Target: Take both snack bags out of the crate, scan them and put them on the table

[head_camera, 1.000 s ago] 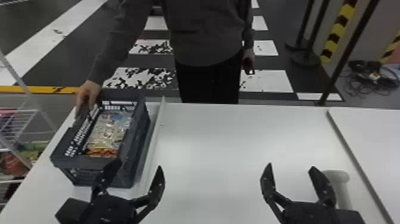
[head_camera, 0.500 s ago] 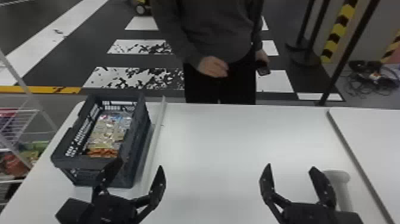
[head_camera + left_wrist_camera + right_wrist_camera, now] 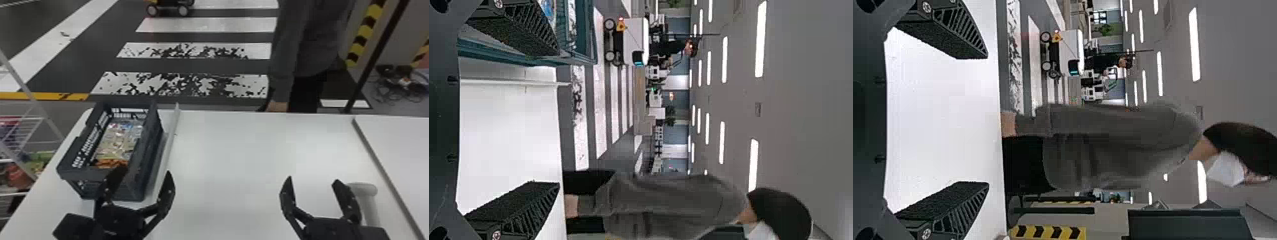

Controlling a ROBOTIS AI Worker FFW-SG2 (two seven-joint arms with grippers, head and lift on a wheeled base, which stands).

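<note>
Over the near end of the crate [image 3: 150, 159] my left gripper [image 3: 143, 178] stands open, one finger in front of the crate's near corner, the other over the table to its right. Inside the crate lie the shiny snack bags [image 3: 118, 140], with an orange part at the near end; where one ends and the other begins I cannot tell. My right gripper [image 3: 311, 185] is open above the table's right part, beside a pale scanner-like object [image 3: 367, 194]. In the left wrist view my left gripper [image 3: 556, 120] has nothing between its fingers, and in the right wrist view neither does my right gripper [image 3: 987, 120].
A raised white strip [image 3: 172, 134] runs along the crate's right side on the white table [image 3: 242, 153]. Another table surface [image 3: 402, 146] adjoins at the right beyond a grey seam. To the left stands a wire rack [image 3: 22, 127] with colourful packages.
The person's hand has let go of the crate's far left rim, and the person has moved off to the right. My left arm has begun to move, slightly up; my right arm has stayed where it was.
</note>
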